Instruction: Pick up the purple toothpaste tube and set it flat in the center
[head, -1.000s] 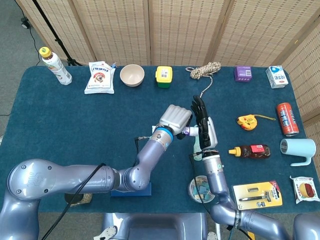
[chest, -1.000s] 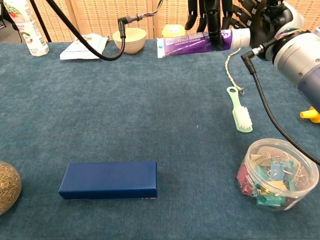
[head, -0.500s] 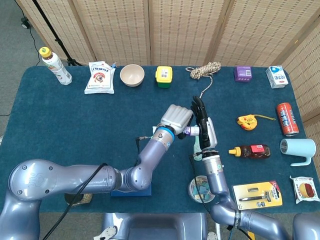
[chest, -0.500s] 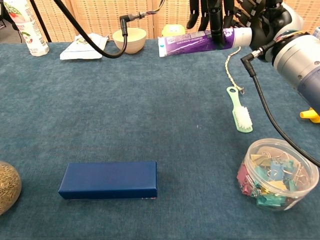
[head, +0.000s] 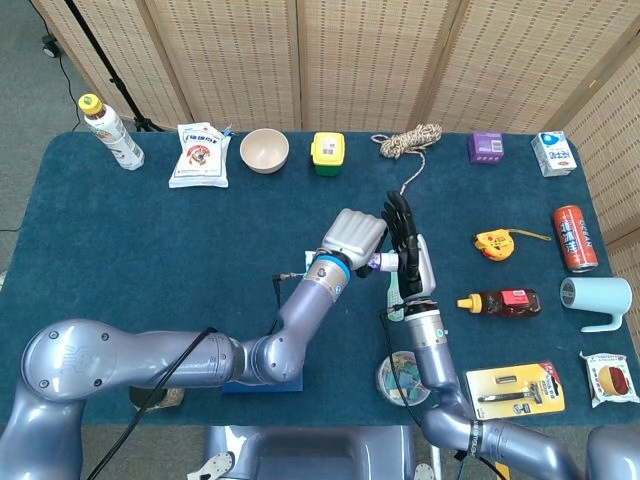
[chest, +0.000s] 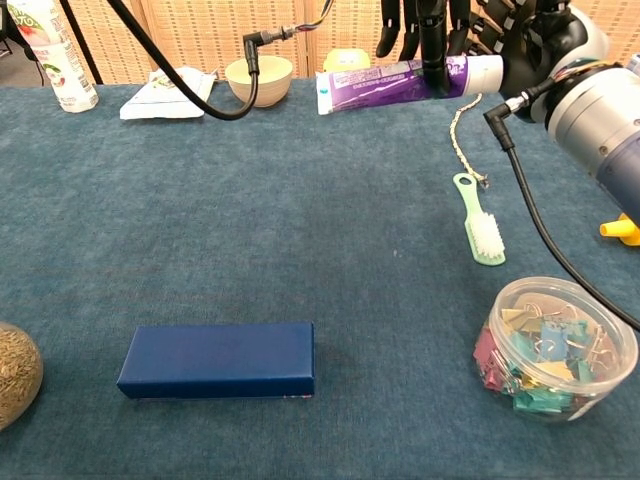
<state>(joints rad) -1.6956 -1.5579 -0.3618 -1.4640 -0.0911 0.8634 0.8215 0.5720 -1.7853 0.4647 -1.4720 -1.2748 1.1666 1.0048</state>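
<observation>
I hold the purple toothpaste tube (chest: 395, 82) lengthwise in the air above the middle of the dark blue table (head: 180, 250), its crimped end pointing toward my left side and its white cap toward my right. In the chest view the dark fingers (chest: 433, 45) of my left hand (head: 355, 237) hang down over the tube near its cap end, and one of them lies against the tube's front; my right hand (head: 408, 250) is closed around the cap end just beside them. From the head view the two hands sit close together with only a small purple patch of the tube showing between them, so I cannot tell how much of the grip each hand carries. Below the tube on the cloth lies a pale green brush (chest: 480, 220), handle pointing away from me, beside the trailing end of a coil of rope (head: 408, 140). Nearer to me on my right stands a clear round tub of binder clips (chest: 552, 348); nearer on my left lies a dark blue box (chest: 218, 359), flat. Along the far edge stand a bottle (head: 110, 131), a white snack bag (head: 199, 154), a cream bowl (head: 265, 150) and a small yellow and green container (head: 327, 153).
</observation>
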